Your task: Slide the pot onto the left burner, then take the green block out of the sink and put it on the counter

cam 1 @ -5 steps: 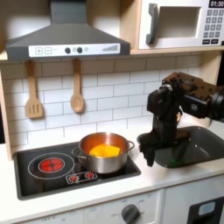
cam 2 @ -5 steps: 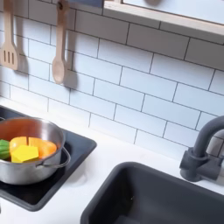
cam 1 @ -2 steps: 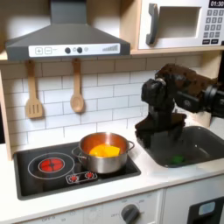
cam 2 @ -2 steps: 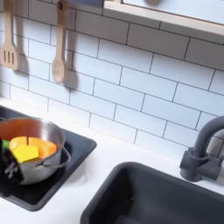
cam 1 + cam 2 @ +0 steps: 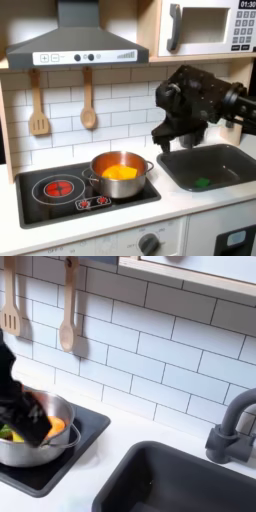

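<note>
Gripper point(image 5: 163, 141) hangs off the black arm in the first exterior view, above the strip of counter point(image 5: 190, 205) between cooktop point(image 5: 60, 205) and sink point(image 5: 235, 172); it's dark on dark, so I cannot tell whether the jaws are apart or together, and nothing visibly sits in them; in the second exterior view a blurred black shape point(image 5: 28, 416) cuts in from the left over the pot's near side, no finger detail readable.

Pot point(image 5: 120, 178) sits on the cooktop's right side in the first exterior view, steel, two side handles, orange-yellow pieces inside; the red-ringed burner point(image 5: 60, 187) to its left in the first exterior view is bare; in the second exterior view the pot point(image 5: 55, 416) is cropped by the left edge and half covered, showing orange contents plus a sliver of green at the frame edge; can't tell what that green bit is.

Green block point(image 5: 203, 183) lies on the sink floor, toward the front, small and soft-edged; the sink point(image 5: 180, 481) in the second exterior view is cut off at the bottom, block not made out; the faucet point(image 5: 232, 428) stands behind its back rim.
</note>
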